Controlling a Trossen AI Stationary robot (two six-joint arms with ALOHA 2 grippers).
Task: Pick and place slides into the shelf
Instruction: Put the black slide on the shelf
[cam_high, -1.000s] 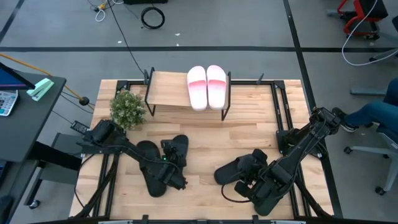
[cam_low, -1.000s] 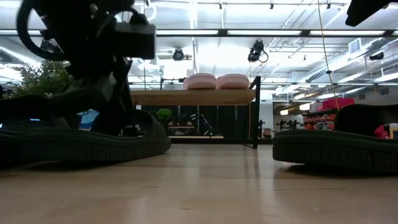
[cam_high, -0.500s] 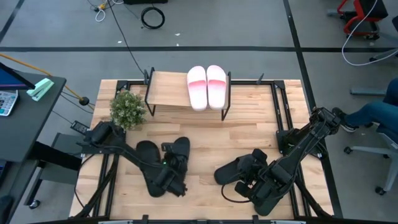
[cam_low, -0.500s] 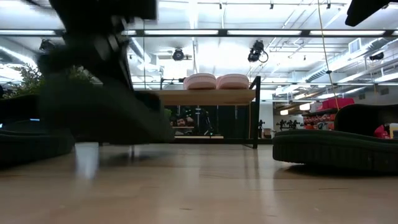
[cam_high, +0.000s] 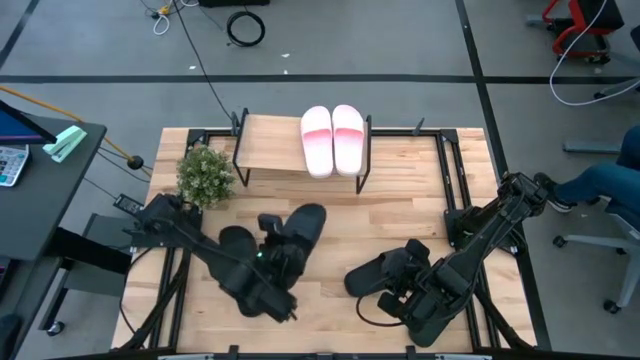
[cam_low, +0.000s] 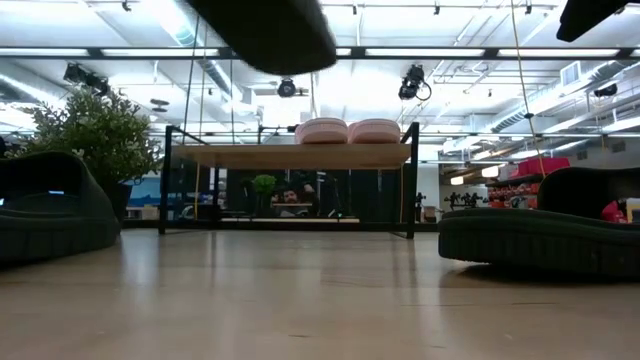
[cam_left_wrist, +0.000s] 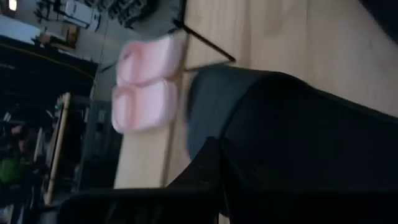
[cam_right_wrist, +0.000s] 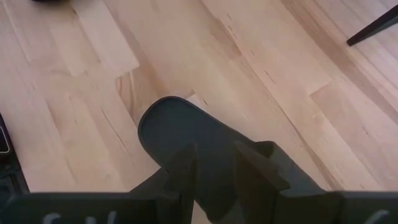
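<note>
Two pale pink slides lie side by side on the shelf at the table's far edge. My left gripper is shut on a black slide, which hangs high above the table in the low view. A second black slide lies on its sole just left of that gripper. My right gripper, near the front right, is part open above a third black slide that rests on the table. My left gripper holds the black slide near its rear end, with the shut fingers coming from the near side. The dark slide hides which part they have. The slide is lifted clear of the table, its free end toward the shelf. My right gripper is over the black slide with nothing between its two fingers, coming from above and slanting toward the table's left. The slide's sole stays on the table, with its rounded end ahead of the fingers.
A small potted plant stands at the shelf's left end. The shelf's thin black legs frame its open underside. Bare wood lies between the two arms. A person's legs show beyond the table's right edge.
My left gripper has shut on the black slide and risen, lifting it clear of the table; the slide's free end has swung toward the shelf. The black slide beside it has stayed put.
</note>
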